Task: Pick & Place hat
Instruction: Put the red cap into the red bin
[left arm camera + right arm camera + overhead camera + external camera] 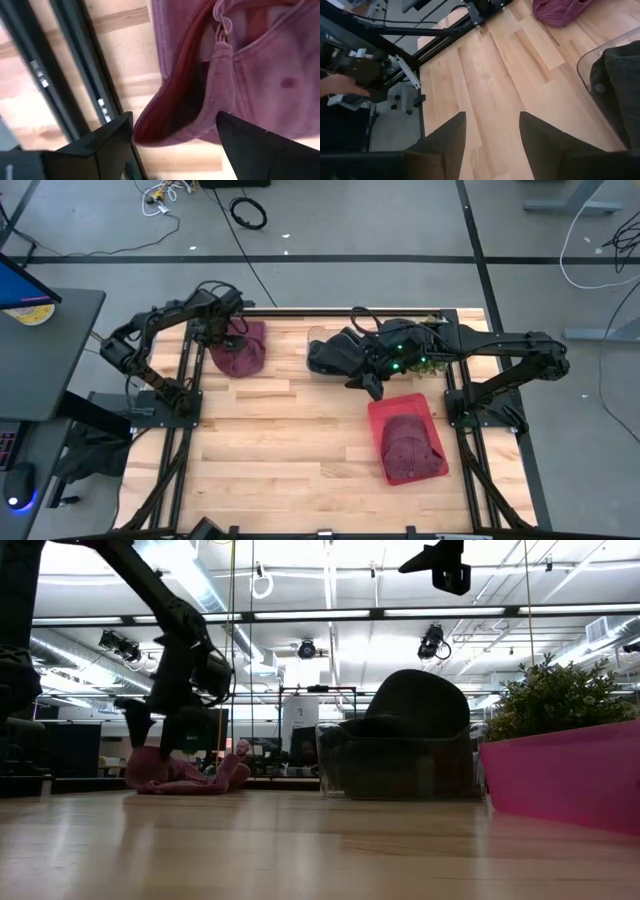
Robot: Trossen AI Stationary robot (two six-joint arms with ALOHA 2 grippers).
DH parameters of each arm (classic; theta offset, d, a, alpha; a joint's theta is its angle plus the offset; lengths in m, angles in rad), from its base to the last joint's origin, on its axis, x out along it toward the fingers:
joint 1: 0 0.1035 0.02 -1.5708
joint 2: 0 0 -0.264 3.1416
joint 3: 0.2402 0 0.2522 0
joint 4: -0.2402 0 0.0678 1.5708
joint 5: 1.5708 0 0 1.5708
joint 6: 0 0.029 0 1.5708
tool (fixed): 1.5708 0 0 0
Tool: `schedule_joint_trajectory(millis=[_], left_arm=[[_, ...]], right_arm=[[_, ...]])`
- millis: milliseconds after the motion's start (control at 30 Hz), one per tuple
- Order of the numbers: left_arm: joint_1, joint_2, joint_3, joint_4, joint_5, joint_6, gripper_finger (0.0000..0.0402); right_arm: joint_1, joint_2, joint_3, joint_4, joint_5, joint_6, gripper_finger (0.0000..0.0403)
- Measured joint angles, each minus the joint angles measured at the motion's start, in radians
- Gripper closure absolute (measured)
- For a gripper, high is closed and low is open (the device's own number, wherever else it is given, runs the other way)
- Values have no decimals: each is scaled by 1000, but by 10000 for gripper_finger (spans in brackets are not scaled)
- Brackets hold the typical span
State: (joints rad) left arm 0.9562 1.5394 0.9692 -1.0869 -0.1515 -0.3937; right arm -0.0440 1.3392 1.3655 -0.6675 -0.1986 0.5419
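A maroon hat (240, 348) lies on the wood near the table's far left corner, also seen in the low view (185, 775). My left gripper (172, 137) is open and low over it, one finger on each side of the hat's curved rim (170, 115); I see no touch. A second maroon hat (407, 448) lies in a red bin (428, 412). A black hat (338, 352) sits in a clear container (400, 765). My right gripper (490, 132) is open, raised over bare wood beside that container, shown in the high view (372, 387).
The clear container (607, 65) stands at the far middle, with a green plant (555, 695) to the right of it. The red bin (565, 775) sits toward the near right. Black frame rails (75, 75) run along the left edge, close to my left gripper. Bare wood (280, 440) spans the middle and near left.
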Motion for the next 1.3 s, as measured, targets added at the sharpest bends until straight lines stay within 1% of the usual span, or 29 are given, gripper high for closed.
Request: schedule_joint_trajectory(millis=[133, 333, 467, 533, 600, 667, 733, 833, 867, 900, 1067, 1300], left_arm=[[17, 0, -67, 112, 31, 21, 110], [18, 0, -123, 260, 109, 30, 110], [17, 0, -126, 272, 99, 41, 113], [17, 0, -126, 278, 98, 46, 124], [17, 0, -126, 279, 98, 47, 149], [17, 0, -126, 277, 105, 62, 190], [17, 0, -126, 274, 125, 74, 245], [17, -15, -126, 252, 130, 105, 350], [16, -26, -126, 245, 131, 117, 373], [16, -41, -126, 241, 131, 124, 381], [16, -155, -126, 221, 114, 128, 389], [-1, -421, -126, 243, 107, 117, 389]], right_arm=[[0, 0, 0, 12, 0, 0, 216], [0, 0, 0, 47, 0, 15, 216], [0, 0, 0, 53, 9, 26, 216], [0, 0, 0, 55, 27, 30, 216], [0, 0, 0, 55, 34, 37, 216], [0, 0, 0, 55, 34, 45, 216], [0, 0, 0, 55, 34, 45, 216], [0, 0, 0, 55, 34, 45, 216], [0, 0, 0, 55, 34, 45, 216], [0, 0, 0, 55, 34, 45, 216], [0, 0, 0, 55, 34, 45, 216], [0, 0, 0, 55, 34, 41, 216]])
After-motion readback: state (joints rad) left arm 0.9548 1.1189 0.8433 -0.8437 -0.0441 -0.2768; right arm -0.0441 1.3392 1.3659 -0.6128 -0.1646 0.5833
